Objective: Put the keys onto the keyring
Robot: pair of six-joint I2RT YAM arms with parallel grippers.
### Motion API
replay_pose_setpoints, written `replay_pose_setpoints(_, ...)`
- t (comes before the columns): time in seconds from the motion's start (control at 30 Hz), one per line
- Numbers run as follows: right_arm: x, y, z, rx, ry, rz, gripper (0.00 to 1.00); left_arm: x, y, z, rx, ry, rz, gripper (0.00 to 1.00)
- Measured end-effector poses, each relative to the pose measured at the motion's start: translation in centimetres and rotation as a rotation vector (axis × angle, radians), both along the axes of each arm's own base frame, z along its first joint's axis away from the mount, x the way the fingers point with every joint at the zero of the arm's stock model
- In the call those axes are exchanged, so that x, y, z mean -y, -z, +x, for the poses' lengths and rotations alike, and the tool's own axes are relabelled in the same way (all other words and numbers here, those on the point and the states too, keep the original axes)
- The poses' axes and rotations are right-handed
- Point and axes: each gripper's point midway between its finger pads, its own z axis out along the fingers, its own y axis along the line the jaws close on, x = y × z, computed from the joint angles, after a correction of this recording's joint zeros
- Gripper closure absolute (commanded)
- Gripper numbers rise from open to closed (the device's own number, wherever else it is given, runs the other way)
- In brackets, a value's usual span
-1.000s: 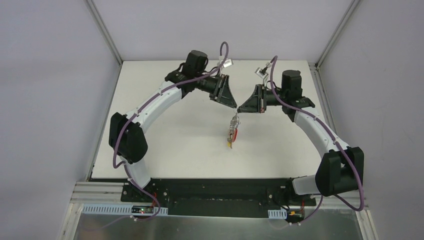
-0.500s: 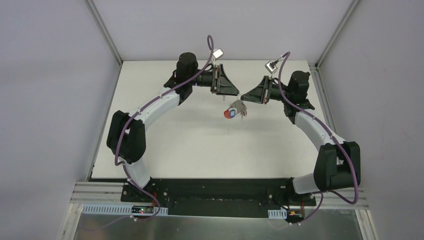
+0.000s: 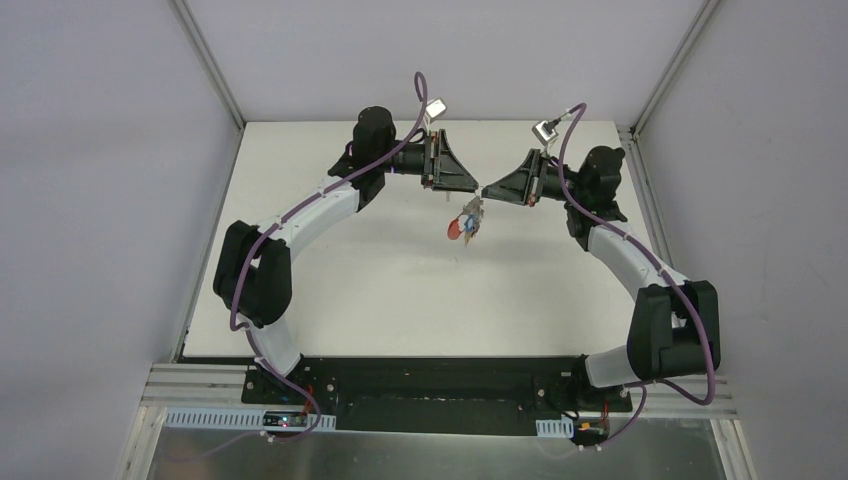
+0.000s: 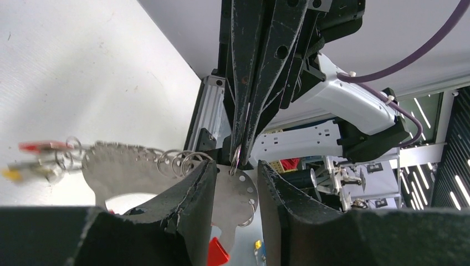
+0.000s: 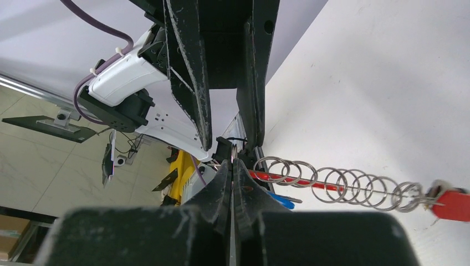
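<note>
— What is the keyring (image 4: 235, 195) looking like?
— A flat grey metal plate, saw-toothed along one edge and carrying thin wire rings (image 5: 338, 185). It is hanging just under the right gripper (image 5: 232, 162), which is pinching one ring tight.
— And the left gripper (image 4: 237, 166)?
— Its jaws are standing parted, with the plate showing across the gap and red-capped keys (image 4: 39, 147) dangling beyond.

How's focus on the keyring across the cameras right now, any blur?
Left wrist: keyring plate sharp, keys at its far end smeared. Right wrist: rings crisp, red key head at the frame edge softer. Top: keyring tiny, no detail.
</note>
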Motion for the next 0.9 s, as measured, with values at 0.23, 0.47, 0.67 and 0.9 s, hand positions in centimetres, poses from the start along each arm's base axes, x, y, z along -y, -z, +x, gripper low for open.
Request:
replay_pose_setpoints(0.23,0.2,-0.3,0.1,0.012,0.009,0.015,1.00,0.5,1.0,-0.8,-0.015,0.019,0.013,0.75)
replay_pose_setpoints(0.47,0.3,0.3,-0.1,-0.004,0.009,0.019,1.00,1.1,1.0,-1.5,-0.014,0.036,0.014,0.87)
replay_pose_setpoints(0.67,0.3,0.2,-0.1,0.009,0.009,0.022,1.00,1.1,1.1,-1.5,-0.014,0.037,0.014,1.00)
replay_pose_setpoints(0.9,0.3,0.4,-0.1,0.014,0.011,0.022,0.91,1.1,1.1,-1.6,-0.013,0.040,0.015,1.00)
